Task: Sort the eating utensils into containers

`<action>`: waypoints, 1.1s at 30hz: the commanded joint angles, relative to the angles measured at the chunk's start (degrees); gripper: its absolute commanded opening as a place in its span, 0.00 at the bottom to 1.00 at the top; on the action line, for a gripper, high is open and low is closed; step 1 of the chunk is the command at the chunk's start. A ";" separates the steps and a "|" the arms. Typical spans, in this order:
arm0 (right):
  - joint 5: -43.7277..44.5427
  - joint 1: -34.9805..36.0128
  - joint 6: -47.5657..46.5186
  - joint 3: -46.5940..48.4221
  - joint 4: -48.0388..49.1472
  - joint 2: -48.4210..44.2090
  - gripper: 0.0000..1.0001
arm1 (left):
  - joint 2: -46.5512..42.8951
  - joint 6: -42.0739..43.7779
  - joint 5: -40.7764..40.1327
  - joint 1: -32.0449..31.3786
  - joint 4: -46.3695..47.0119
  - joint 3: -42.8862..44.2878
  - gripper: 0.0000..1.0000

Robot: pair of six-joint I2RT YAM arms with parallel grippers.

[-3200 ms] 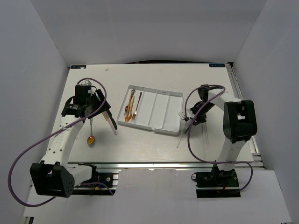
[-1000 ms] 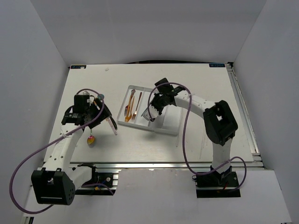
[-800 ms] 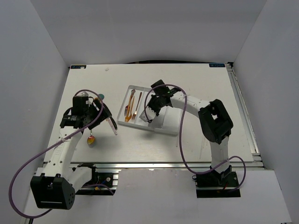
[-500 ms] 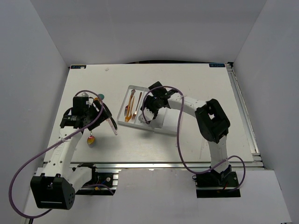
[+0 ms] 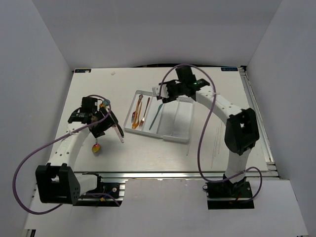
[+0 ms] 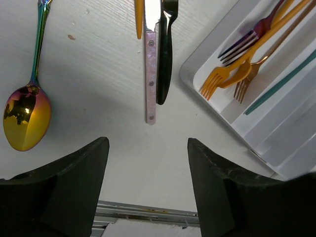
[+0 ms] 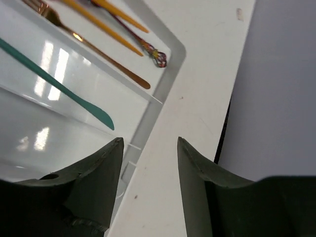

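Note:
The white tray [image 5: 180,120] lies mid-table. Its leftmost compartment holds orange-gold forks [image 5: 138,113]; the second holds a teal knife [image 5: 156,115]. My right gripper [image 5: 163,95] is open and empty over the tray's far rim; its wrist view shows the teal knife [image 7: 58,83], the forks [image 7: 101,30] and the rim [image 7: 164,89]. My left gripper [image 5: 104,126] is open and empty, left of the tray. Its wrist view shows an iridescent spoon [image 6: 25,116], a pale-handled knife [image 6: 150,74], a black knife [image 6: 165,59] and the tray's forks [image 6: 236,70].
The iridescent spoon [image 5: 97,147] lies near the front left. The knives [image 5: 119,132] lie between my left gripper and the tray. Thin pale chopsticks [image 5: 217,140] lie on the table right of the tray. White walls enclose the table.
My right gripper, which was low over the tray's second compartment, has let go of the teal knife there and pulled back to the far rim. My left arm has shifted slightly.

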 commanded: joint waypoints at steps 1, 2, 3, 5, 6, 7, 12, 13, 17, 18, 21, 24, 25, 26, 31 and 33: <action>-12.06 -3.14 23.78 -0.58 -1.10 -8.81 0.53 | 3.06 1.05 -3.34 0.65 -0.10 4.25 0.75; -13.66 -3.94 23.84 -1.55 -0.84 -8.83 0.52 | 4.20 1.31 -3.36 0.74 0.07 4.96 0.74; -15.15 -4.56 28.97 -2.52 -0.58 -10.49 0.50 | 6.73 1.31 -3.88 0.83 0.16 5.75 0.72; -18.75 -6.22 32.26 -5.41 0.38 -12.08 0.48 | 9.56 2.01 -4.33 1.27 0.77 8.46 0.71; -19.38 -6.67 34.89 -6.47 1.00 -13.56 0.47 | 9.57 2.28 -4.76 1.45 1.30 9.44 0.70; -19.91 -7.11 35.61 -7.44 1.53 -14.36 0.46 | 14.18 2.89 -4.85 1.71 1.48 10.41 0.69; -22.11 -11.06 40.27 -11.75 6.01 -17.70 0.42 | 22.74 4.56 -5.21 4.42 2.79 18.57 0.64; -22.55 -11.85 41.84 -12.02 6.45 -17.88 0.42 | 23.97 4.83 -5.29 4.87 2.88 19.72 0.63; -24.22 -15.71 43.88 -12.37 7.16 -18.24 0.38 | 30.38 7.45 -5.56 6.80 2.97 24.38 0.60; -24.57 -16.16 43.97 -12.46 7.25 -18.32 0.38 | 31.27 7.90 -5.56 6.98 2.97 25.09 0.59; -25.19 -17.66 43.88 -13.42 7.33 -19.03 0.38 | 33.39 10.97 -3.37 7.51 3.06 26.94 0.54; -25.63 -18.54 43.62 -14.92 7.33 -19.73 0.38 | 33.05 12.04 -2.31 7.60 2.97 26.24 0.52; -25.97 -18.80 43.62 -15.70 7.42 -19.90 0.37 | 32.60 12.12 -2.31 7.51 2.97 24.85 0.52; -26.06 -18.89 43.53 -16.15 7.60 -20.25 0.38 | 32.17 12.04 -2.31 7.51 3.06 24.14 0.52; -26.86 -19.15 43.44 -17.64 8.48 -20.87 0.38 | 27.25 12.03 -2.31 7.95 2.80 18.69 0.52; -26.86 -19.15 43.27 -17.99 8.48 -20.87 0.38 | 25.06 12.21 0.57 8.21 2.80 16.05 0.51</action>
